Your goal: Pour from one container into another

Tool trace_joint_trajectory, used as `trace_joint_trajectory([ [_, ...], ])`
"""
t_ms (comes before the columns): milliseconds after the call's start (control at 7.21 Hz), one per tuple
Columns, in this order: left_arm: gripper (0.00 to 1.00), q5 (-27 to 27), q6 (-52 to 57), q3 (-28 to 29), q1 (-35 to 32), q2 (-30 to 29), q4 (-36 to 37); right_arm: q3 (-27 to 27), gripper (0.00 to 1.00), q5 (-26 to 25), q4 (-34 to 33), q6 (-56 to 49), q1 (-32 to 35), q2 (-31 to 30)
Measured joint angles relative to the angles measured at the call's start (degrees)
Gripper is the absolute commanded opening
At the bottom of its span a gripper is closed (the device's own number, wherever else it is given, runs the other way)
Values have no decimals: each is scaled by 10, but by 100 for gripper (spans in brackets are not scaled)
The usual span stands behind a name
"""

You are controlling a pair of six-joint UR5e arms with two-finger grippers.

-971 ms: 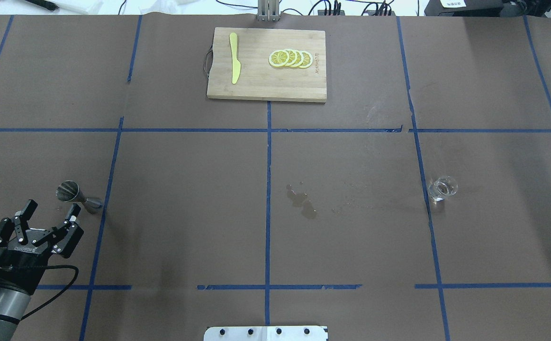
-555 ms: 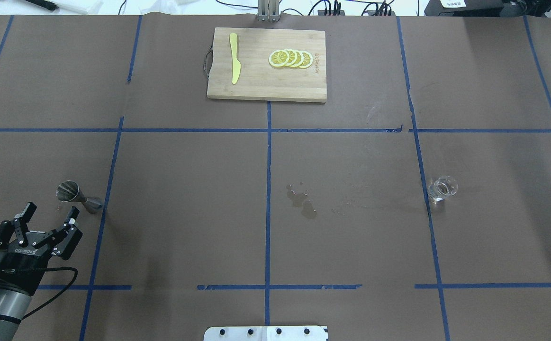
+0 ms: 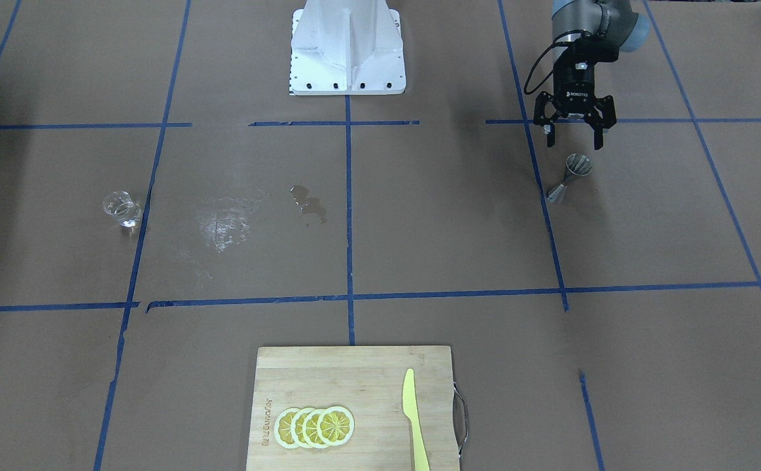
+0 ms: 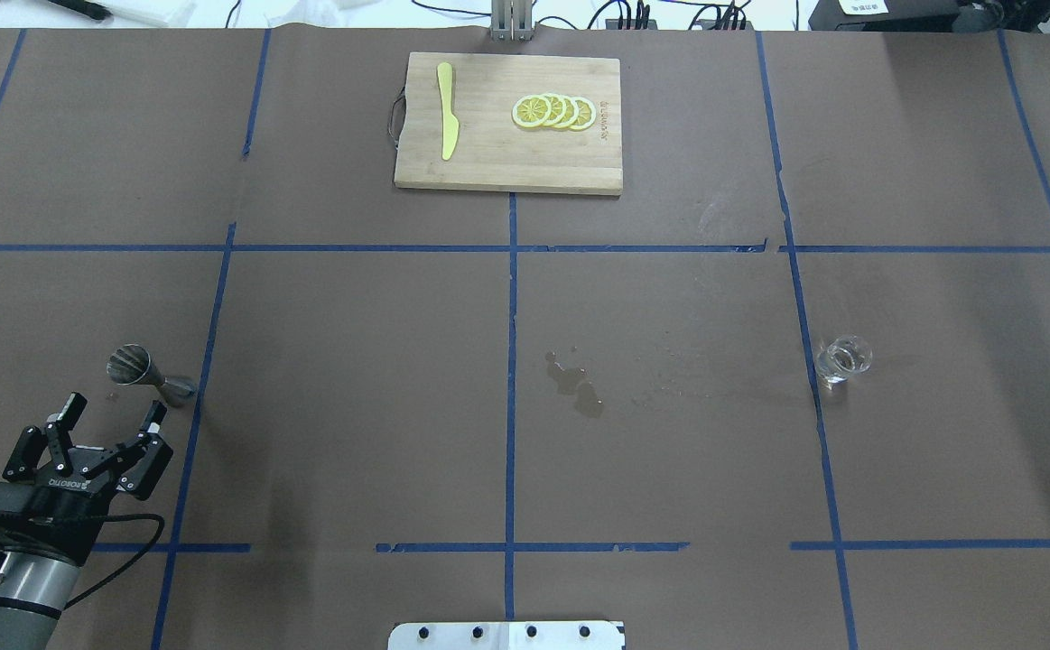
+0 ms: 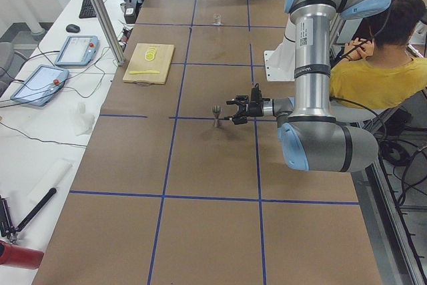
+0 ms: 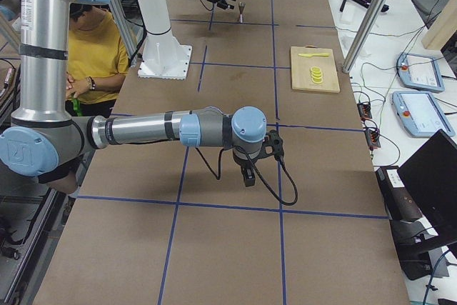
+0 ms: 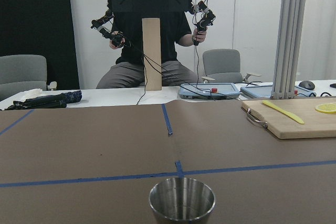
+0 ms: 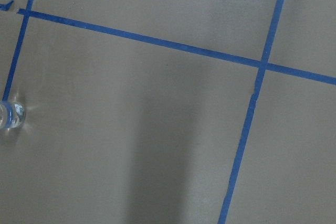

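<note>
Hovering wide open beside the jigger [image 4: 153, 376], the left gripper [image 4: 117, 406] is apparently lining up a grasp, next needing to close around its waist.

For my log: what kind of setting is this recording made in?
Most likely a robotics lab set up for teleoperated data collection: a table papered brown and gridded with blue tape, teach pendants on the side bench, and a person holding two handheld controllers.

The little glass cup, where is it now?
In the overhead view the glass cup stands on the right side, just right of a blue tape line and well right of the spill.
</note>
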Motion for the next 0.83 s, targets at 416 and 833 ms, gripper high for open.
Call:
trace_joint_trajectory([
  [416,99,-17,5,28,0,-29,-12,-1,100,0,0,0,0,-1],
  [833,99,-50,14,43,-10,-33,-32,-2,100,0,0,0,0,-1],
])
